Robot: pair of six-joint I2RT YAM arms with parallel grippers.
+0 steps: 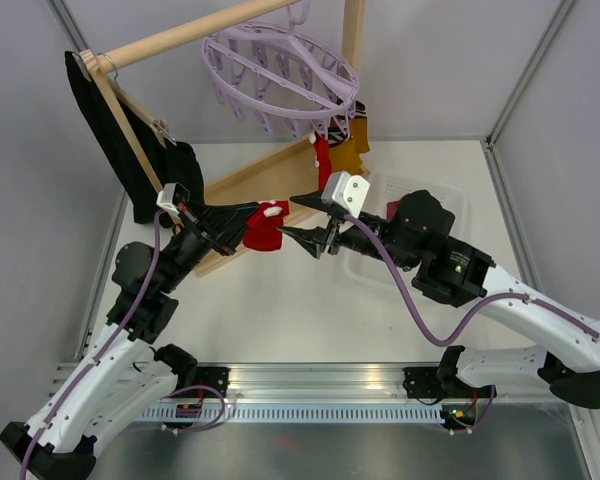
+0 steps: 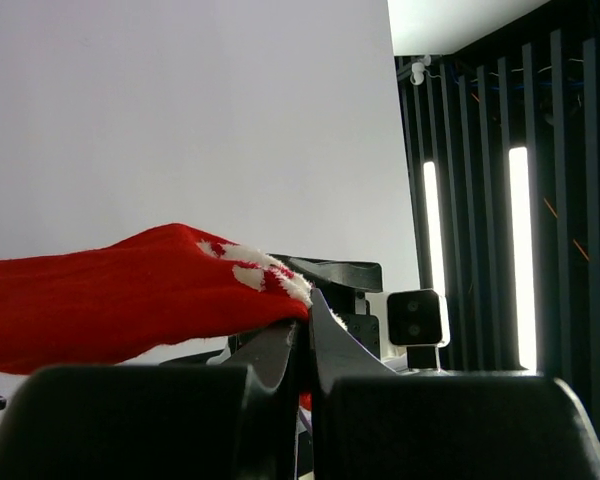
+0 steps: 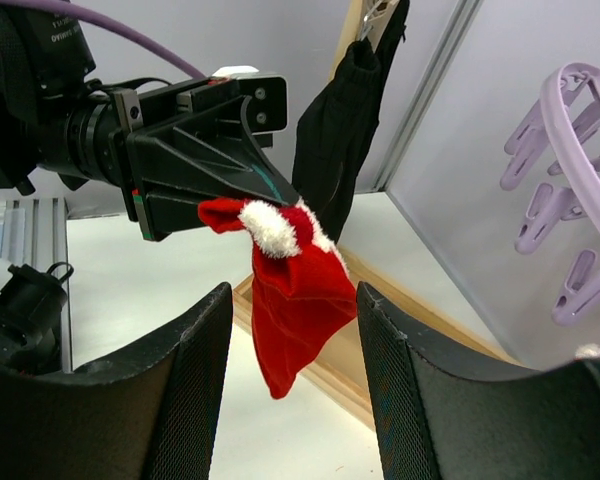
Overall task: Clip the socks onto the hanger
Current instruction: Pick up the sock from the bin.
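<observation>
A red sock with white trim (image 1: 264, 227) (image 3: 298, 300) hangs limp from my left gripper (image 1: 248, 215), whose jaws are shut on its cuff (image 2: 270, 280). My right gripper (image 1: 300, 220) faces it from the right, open. In the right wrist view the sock dangles between the two wide-apart fingers (image 3: 195, 370) without touching either. The lavender hanger (image 1: 280, 65) (image 3: 580, 150) hangs from the wooden rail at the back. A red sock (image 1: 322, 160) and a mustard sock (image 1: 352, 148) dangle from its pegs.
A wooden rack frame (image 1: 250, 175) slants across the table behind the grippers. A black garment (image 1: 120, 130) (image 3: 345, 120) hangs on a wooden hanger at the left. A clear plastic bin (image 1: 435, 195) lies under my right arm. White walls enclose the table.
</observation>
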